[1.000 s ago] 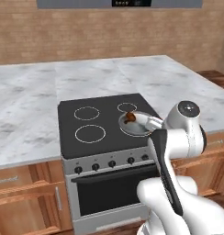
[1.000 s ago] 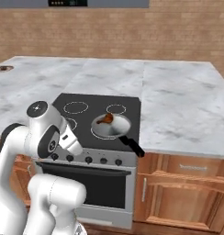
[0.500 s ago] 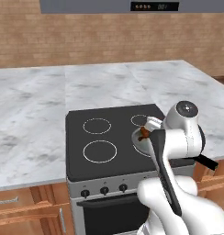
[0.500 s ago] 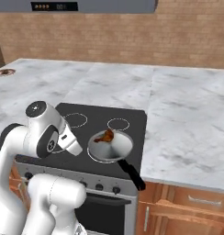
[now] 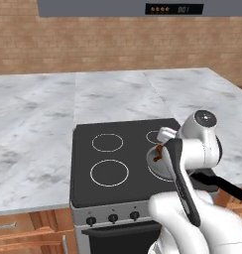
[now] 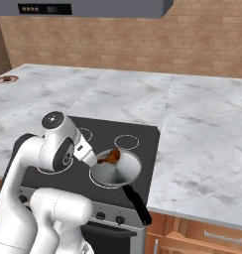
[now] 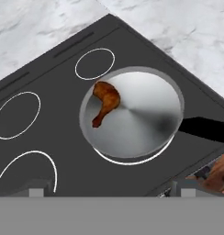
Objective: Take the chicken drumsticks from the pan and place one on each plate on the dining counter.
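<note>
One drumstick [image 7: 106, 102] lies near the pan's [image 7: 137, 121] rim, bare metal beside it. The pan sits on the stove [image 7: 49, 133]. The gripper [image 7: 107, 192] hovers above, wide open, holding nothing.

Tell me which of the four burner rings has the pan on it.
The pan sits on the front right ring of the stovetop, nearest the knobs and the right-hand counter. The other three rings are bare. One drumstick lies inside it.
</note>
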